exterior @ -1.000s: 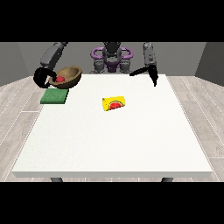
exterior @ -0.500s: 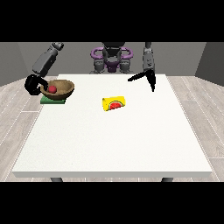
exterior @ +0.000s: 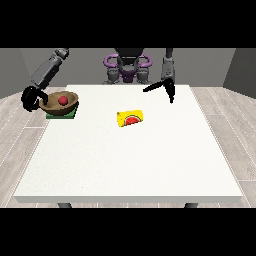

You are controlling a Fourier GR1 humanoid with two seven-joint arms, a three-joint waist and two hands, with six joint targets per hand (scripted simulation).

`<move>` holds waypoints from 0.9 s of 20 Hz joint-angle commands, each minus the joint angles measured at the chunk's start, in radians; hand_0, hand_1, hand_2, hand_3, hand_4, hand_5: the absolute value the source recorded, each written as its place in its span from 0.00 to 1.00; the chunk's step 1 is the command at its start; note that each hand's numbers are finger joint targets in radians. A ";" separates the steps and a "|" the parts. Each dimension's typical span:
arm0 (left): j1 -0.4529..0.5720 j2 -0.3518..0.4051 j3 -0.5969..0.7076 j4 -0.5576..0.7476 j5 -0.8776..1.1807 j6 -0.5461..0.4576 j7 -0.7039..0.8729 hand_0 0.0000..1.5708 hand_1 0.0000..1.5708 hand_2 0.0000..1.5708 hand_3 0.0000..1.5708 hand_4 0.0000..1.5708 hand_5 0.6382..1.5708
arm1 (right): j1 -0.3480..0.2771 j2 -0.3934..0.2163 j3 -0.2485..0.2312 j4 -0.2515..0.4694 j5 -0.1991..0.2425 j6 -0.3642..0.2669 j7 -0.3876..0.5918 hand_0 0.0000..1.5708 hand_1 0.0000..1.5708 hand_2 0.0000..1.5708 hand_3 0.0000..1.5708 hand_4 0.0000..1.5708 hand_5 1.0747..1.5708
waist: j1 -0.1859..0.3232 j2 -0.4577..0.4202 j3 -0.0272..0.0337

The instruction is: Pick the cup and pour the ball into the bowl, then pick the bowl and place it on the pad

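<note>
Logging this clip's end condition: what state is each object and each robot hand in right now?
Bowl: upright on the pad, ball inside.
Ball: in the bowl.
Pad: flat under the bowl.
Cup: lying on its side mid-table, untouched.
Robot hand at the view's left: curled at the bowl's rim.
Robot hand at the view's right: open, holding nothing.

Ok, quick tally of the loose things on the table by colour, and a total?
Brown: 1, the bowl
Red: 1, the ball inside the bowl
Green: 1, the pad under the bowl
Yellow: 1, the cup lying on its side, mid-table
Total: 4
</note>
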 commanded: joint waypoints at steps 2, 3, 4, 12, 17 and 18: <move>0.013 0.010 0.002 -0.042 0.014 -0.026 0.050 0.00 0.00 0.00 0.00 0.00 0.99 | -0.047 -0.040 -0.026 0.051 -0.031 0.031 0.071 1.00 1.00 1.00 0.00 0.53 1.00 | -0.009 -0.019 -0.0007; 0.057 0.012 -0.009 -0.099 0.010 -0.032 0.087 0.00 0.00 0.00 0.00 0.00 0.99 | -0.009 -0.021 -0.039 0.074 -0.042 0.045 0.040 1.00 1.00 1.00 0.00 0.50 1.00 | -0.012 -0.056 -0.0001; 0.025 0.002 -0.012 -0.080 0.013 -0.029 0.064 0.00 0.00 0.00 0.00 0.00 0.99 | -0.064 -0.046 -0.050 0.064 -0.055 0.030 0.077 1.00 1.00 1.00 0.00 0.49 1.00 | -0.006 -0.028 -0.0006; 0.006 0.019 0.016 -0.111 0.034 -0.043 0.114 0.00 0.00 0.00 0.00 0.00 1.00 | -0.015 0.008 0.034 0.048 0.026 0.007 0.033 1.00 1.00 1.00 0.59 0.45 1.00 | -0.007 -0.029 -0.0007; 0.105 0.033 -0.004 -0.153 0.049 -0.081 0.064 0.00 0.00 0.00 0.00 0.00 0.99 | 0.033 -0.018 0.055 0.076 0.058 0.018 0.025 1.00 1.00 1.00 0.84 0.42 0.96 | 0.010 -0.020 -0.0008; 0.066 0.017 0.002 -0.198 0.036 -0.047 0.118 0.00 0.00 0.00 0.00 0.00 0.99 | 0.036 -0.005 0.041 0.100 0.053 -0.045 0.026 1.00 1.00 1.00 1.00 0.37 0.93 | -0.006 -0.027 -0.0002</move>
